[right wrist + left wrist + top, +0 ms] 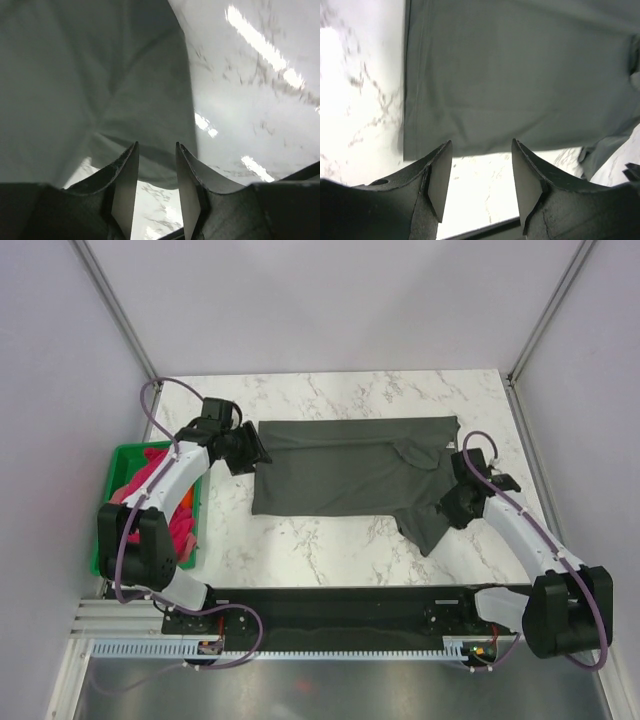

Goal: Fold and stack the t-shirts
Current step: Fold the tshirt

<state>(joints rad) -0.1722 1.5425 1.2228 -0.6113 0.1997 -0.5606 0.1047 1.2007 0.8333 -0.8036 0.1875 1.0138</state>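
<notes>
Far left, pink t-shirts are lying bunched in the green bin, waiting their turn. Beside it, the left gripper is hovering at the straight left edge of the charcoal t-shirt, its jaws standing apart with nothing between them. The shirt is lying spread across the middle of the marble table, apparently part-folded, with a sleeve trailing off its near right corner. At right, the right gripper is hanging over that rumpled end, jaws likewise parted and empty. For a clean fold, the stray sleeve probably wants tucking in first. Both claws should then be pinching matching corners, lifting together and carrying the cloth over evenly, so that the finished fold is lying flat enough to stack.
</notes>
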